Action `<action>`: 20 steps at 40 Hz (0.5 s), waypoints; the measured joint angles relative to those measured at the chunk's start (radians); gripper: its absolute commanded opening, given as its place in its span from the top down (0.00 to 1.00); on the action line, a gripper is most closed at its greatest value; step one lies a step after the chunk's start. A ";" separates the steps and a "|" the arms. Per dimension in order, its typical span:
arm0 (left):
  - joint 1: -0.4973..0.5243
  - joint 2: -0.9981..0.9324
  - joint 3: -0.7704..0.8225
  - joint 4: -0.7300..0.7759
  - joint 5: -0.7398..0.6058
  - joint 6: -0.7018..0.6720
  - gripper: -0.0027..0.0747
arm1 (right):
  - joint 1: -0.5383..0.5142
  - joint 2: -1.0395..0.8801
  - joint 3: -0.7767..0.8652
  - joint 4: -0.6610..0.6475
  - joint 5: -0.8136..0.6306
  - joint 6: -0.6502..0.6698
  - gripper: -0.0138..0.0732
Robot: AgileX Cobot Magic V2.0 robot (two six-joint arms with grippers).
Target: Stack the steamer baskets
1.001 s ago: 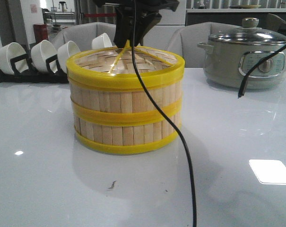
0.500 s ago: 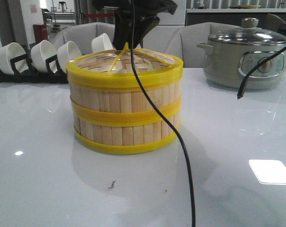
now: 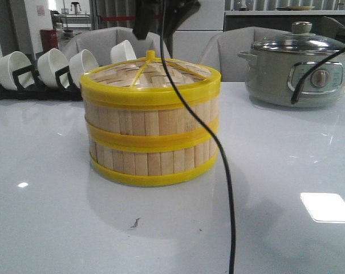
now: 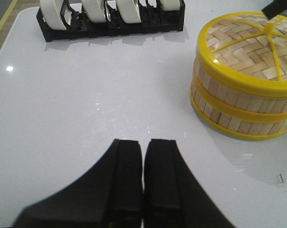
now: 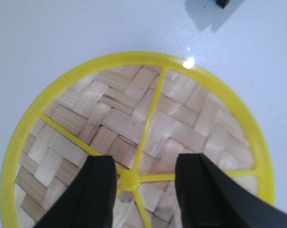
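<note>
- Two steamer baskets [image 3: 151,134] stand stacked one on the other near the middle of a glossy white bench [image 3: 58,217], their yellow rims lined up with no visible offset.
- A woven bamboo lid [image 5: 138,156] with yellow spokes and a small yellow centre knob [image 5: 129,181] sits level on top of the upper basket.
- Judged from how things lie, the stacking looks complete or all but complete; what seems left is for the arms to clear away.
- No other loose basket shows anywhere on the bench in these views.
- The right gripper [image 5: 144,190] hangs directly above the lid's centre. Its jaws are spread apart, one on each side of the knob, and they grip nothing. Whether the tips brush the weave cannot be told from the wrist view; the front view shows the gripper raised above the lid.
- The left gripper [image 4: 143,178] hovers high over bare bench, well apart from the stack, with its jaws pressed together and nothing between them.
- Behind the stack, a black rack of white bowls [image 3: 47,68] sits to the left and a grey electric pot [image 3: 297,71] with a glass lid to the right.
- A black cable [image 3: 218,148] hangs down across the front of the view.
</note>
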 measured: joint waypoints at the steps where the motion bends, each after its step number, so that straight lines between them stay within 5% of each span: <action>1: 0.000 0.000 0.000 0.000 0.000 0.000 0.83 | -0.007 -0.015 0.000 0.000 0.000 0.000 0.37; 10: 0.000 0.000 0.000 0.000 0.000 0.000 0.83 | -0.145 -0.231 0.095 -0.002 -0.055 0.000 0.37; 20: 0.000 0.000 0.000 0.000 0.000 0.000 0.83 | -0.397 -0.636 0.567 -0.010 -0.276 0.000 0.37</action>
